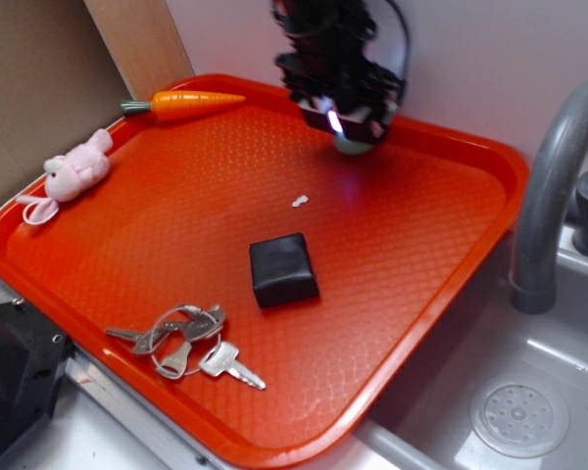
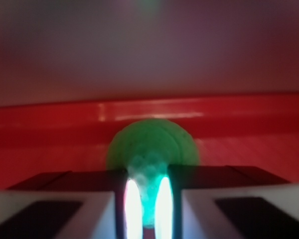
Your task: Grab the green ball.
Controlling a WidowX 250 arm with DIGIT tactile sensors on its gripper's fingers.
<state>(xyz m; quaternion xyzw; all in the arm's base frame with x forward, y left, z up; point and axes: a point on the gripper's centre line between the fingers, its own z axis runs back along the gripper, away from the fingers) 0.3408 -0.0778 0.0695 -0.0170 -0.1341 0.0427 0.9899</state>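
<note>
Fingers are right by the green ball on the tray

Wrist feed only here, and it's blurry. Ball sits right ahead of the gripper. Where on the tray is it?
Observer: The green ball is near the tray's far rim, close to the wall, under the gripper.
Operator: Anything next to it?
Observer: No. The nearest item is a small white scrap, well apart.
Operator: What else is on the tray?
Observer: A black wallet mid-tray, keys at the near edge, a toy carrot and a pink plush bunny along the far-left rim.
</note>
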